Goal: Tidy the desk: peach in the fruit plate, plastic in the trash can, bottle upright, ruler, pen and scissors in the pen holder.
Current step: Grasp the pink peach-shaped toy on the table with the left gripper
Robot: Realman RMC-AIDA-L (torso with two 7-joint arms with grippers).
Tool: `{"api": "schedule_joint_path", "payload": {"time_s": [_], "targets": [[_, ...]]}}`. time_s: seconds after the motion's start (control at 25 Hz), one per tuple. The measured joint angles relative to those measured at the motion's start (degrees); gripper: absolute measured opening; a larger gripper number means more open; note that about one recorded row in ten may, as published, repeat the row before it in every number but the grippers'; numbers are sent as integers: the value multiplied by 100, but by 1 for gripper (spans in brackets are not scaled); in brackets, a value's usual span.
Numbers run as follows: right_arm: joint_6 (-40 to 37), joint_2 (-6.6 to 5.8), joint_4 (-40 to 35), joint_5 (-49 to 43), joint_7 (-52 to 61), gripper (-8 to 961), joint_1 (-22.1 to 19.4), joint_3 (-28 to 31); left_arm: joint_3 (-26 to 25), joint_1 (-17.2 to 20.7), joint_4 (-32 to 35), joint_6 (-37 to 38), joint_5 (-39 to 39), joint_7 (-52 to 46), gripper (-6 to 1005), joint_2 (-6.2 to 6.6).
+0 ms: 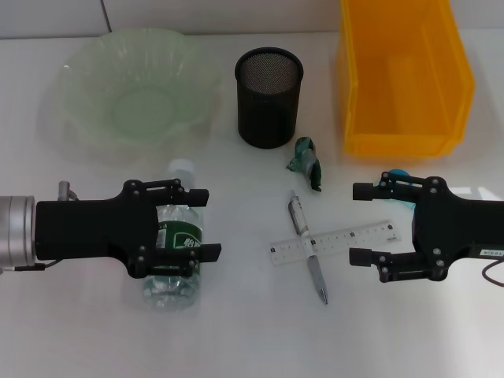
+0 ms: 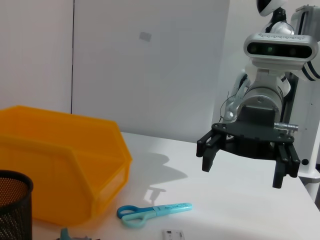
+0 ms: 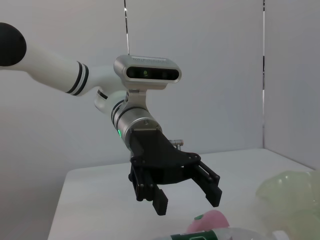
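**Both grippers hover open over a cluttered desk**

At the far left of the head view, the left gripper hangs above the lying bottle, its fingers spread wide and gripping nothing; the right wrist view shows clear air between those fingers and the bottle below. The bottle lies on its side, white cap toward the pale green fruit plate behind it. Its green label carries white writing too small to read. A pink, rounded thing, possibly the peach, peeks from behind the bottle in the right wrist view.

In the middle stands the black mesh pen holder, upright. Just in front of it lies a crumpled green piece of plastic. Nearer the robot, the pen lies crossed with the clear ruler, the two touching.

At the right, the yellow trash can stands at the back. The right gripper hovers beside the ruler's end, fingers parted and holding nothing. The blue scissors lie flat beneath it, near the bin.

The desk is plain white, with a white wall behind.
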Motion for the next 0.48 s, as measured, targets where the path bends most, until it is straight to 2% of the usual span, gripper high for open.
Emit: {"api": "schedule_joint_path", "payload": {"time_s": [0.48], "targets": [[9,-4,-2,-4,14,842,-42,35,-16,15,0,23,0,33,783,-8]]}}
